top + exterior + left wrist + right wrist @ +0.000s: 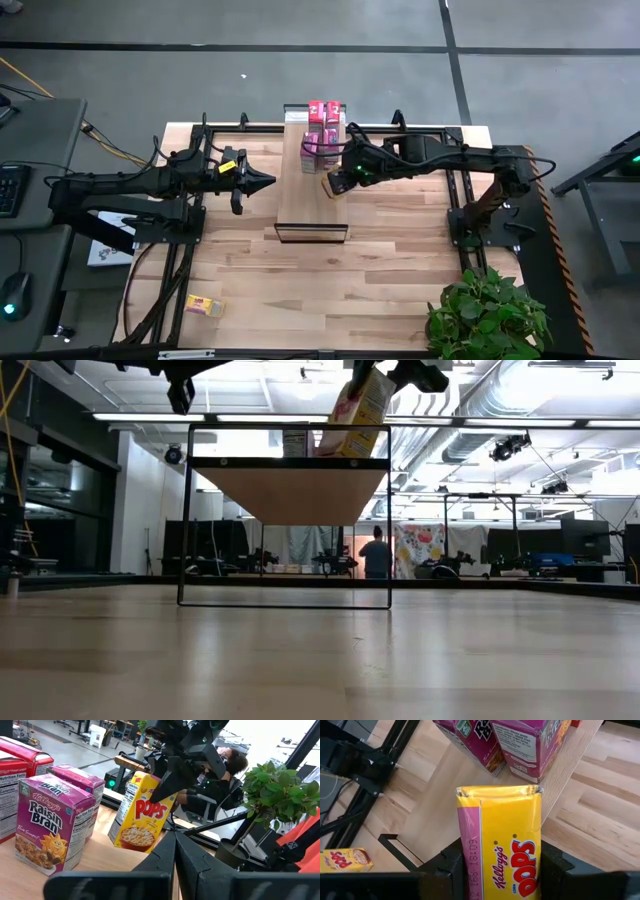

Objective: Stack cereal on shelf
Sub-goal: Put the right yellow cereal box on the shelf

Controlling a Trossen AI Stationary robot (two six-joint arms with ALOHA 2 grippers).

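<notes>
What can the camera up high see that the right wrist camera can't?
Only the high view shows the left gripper, shut beside the shelf, the red boxes and the plant. Both views show the right gripper squeezing the yellow box. Both show the pink boxes and the other yellow box on the table.

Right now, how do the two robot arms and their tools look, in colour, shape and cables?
Both arms are dark, slim, jointed links with black cables along them. The left tool ends in two dark, tapering fingers and has a small yellow marking behind it. The right tool has flat, dark fingers, and a green light glows on it.
</notes>
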